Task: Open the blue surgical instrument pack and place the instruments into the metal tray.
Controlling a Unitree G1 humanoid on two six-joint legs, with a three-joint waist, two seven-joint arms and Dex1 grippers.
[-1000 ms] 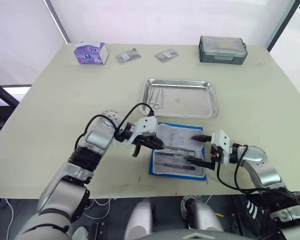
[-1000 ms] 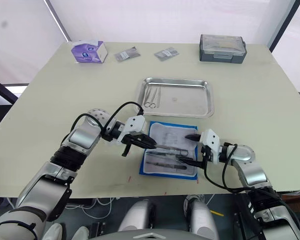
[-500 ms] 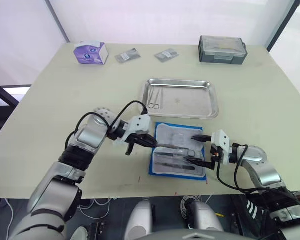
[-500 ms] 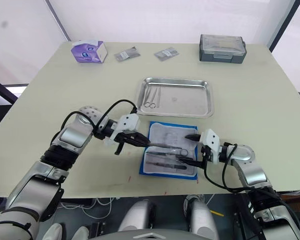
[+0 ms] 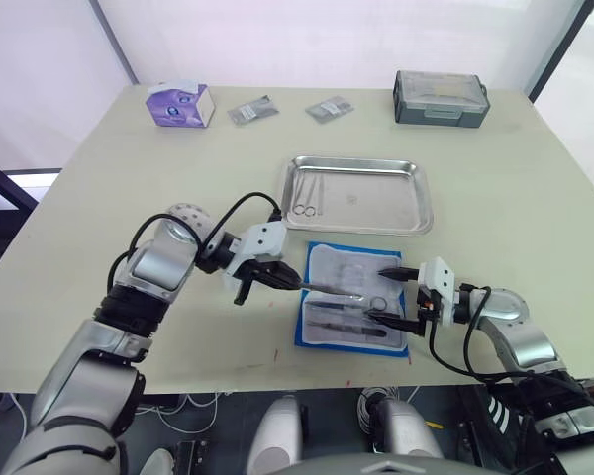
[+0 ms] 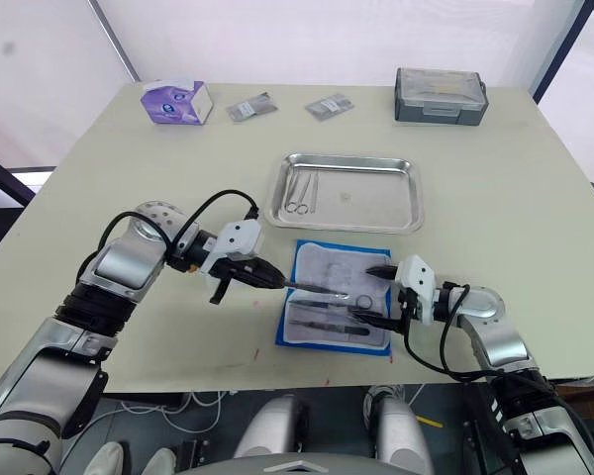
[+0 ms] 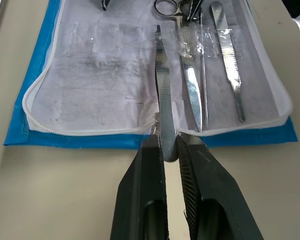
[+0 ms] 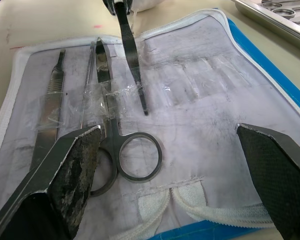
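Left gripper (image 7: 170, 152) — clamped on tweezer-like instrument (image 7: 162, 75), tip extending ahead over opened blue surgical instrument pack (image 7: 35, 135), likely for transfer; right gripper (image 8: 175, 150) — spread wide, empty, steadying pack's lining.

A purple tissue box (image 5: 179, 103), two grey foil packets (image 5: 252, 110) (image 5: 331, 108) and a dark grey lidded box (image 5: 442, 97) are set along the table's (image 5: 109, 198) far edge.

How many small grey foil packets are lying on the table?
2 foil packets. Both lie near the table's far edge: one beside the purple box, the other further right, toward the dark grey lidded box. None seems hidden.
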